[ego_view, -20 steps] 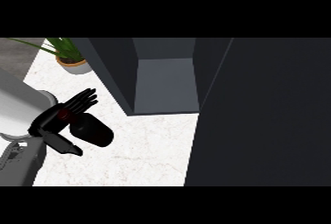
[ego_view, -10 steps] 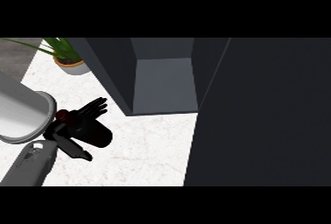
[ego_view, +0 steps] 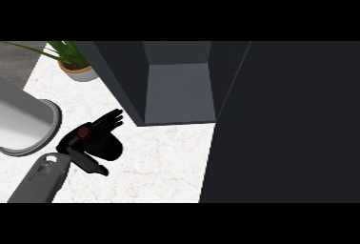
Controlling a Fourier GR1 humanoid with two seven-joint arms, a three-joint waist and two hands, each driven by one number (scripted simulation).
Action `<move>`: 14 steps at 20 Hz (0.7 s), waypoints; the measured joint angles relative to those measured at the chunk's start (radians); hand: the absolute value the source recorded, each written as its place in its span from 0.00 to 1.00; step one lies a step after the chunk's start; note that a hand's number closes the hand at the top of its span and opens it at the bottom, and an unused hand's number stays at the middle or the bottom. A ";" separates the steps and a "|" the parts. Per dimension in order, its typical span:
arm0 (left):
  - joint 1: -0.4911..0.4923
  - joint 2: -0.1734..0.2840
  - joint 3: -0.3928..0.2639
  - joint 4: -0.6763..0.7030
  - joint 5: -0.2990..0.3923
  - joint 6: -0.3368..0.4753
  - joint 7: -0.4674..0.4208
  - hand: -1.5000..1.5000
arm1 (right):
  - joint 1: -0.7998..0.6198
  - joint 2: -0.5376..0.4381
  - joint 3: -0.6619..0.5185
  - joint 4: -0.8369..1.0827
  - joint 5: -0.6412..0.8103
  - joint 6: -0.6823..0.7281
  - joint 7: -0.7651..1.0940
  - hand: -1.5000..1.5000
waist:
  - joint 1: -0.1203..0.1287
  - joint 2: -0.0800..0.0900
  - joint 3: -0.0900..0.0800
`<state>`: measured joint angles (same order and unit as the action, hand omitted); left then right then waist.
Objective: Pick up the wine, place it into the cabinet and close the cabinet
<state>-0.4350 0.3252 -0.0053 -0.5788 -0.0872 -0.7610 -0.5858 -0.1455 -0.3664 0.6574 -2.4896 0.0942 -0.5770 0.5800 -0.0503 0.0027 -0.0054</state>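
Observation:
A dark wine bottle (ego_view: 107, 147) with a red cap lies tilted at my left hand (ego_view: 91, 139), whose fingers are spread open above the white marble counter (ego_view: 162, 162). My grey left forearm comes in from the lower left. The hand hides much of the bottle. The cabinet (ego_view: 175, 90) stands open just up and to the right of the hand, showing a bare grey inside. Its dark door (ego_view: 288, 124) fills the right side of the view. My right hand does not show.
A potted plant (ego_view: 74, 66) stands on the counter at the upper left, beside the cabinet's left wall. A large pale grey round object (ego_view: 25, 128) sits at the left edge, close to my left hand.
My left hand has moved a little to the right, up to the wine bottle. The pale grey round object at the left edge has stayed about where it was.

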 measured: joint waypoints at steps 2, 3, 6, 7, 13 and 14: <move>-0.003 -0.010 -0.007 0.017 0.004 0.014 -0.018 1.00 | -0.003 -0.006 0.003 0.001 -0.001 -0.003 -0.004 0.00 | -0.001 0.000 0.000; 0.000 -0.014 -0.009 0.025 0.008 0.018 -0.029 1.00 | -0.001 -0.010 0.003 0.001 -0.002 -0.005 -0.009 0.00 | -0.001 0.000 0.000; -0.017 -0.015 -0.013 0.049 0.025 0.014 -0.032 1.00 | 0.000 -0.017 0.015 0.001 -0.003 -0.013 -0.013 0.00 | -0.002 0.000 0.000; -0.022 -0.016 -0.014 0.055 0.032 0.011 -0.028 1.00 | -0.003 -0.022 0.013 0.000 -0.003 -0.015 -0.011 0.00 | -0.001 -0.001 0.000; -0.013 -0.004 -0.041 0.049 0.030 0.048 -0.096 1.00 | 0.013 -0.043 0.022 -0.002 -0.005 -0.032 -0.028 0.00 | 0.003 -0.002 0.000; -0.011 -0.003 -0.049 0.043 0.028 0.056 -0.106 1.00 | 0.011 -0.047 0.024 -0.004 -0.005 -0.035 -0.026 0.00 | 0.001 -0.003 0.000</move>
<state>-0.4458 0.3218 -0.0540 -0.5360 -0.0588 -0.7052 -0.6922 -0.1340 -0.4138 0.6812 -2.4941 0.0890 -0.6116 0.5538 -0.0489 -0.0003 -0.0053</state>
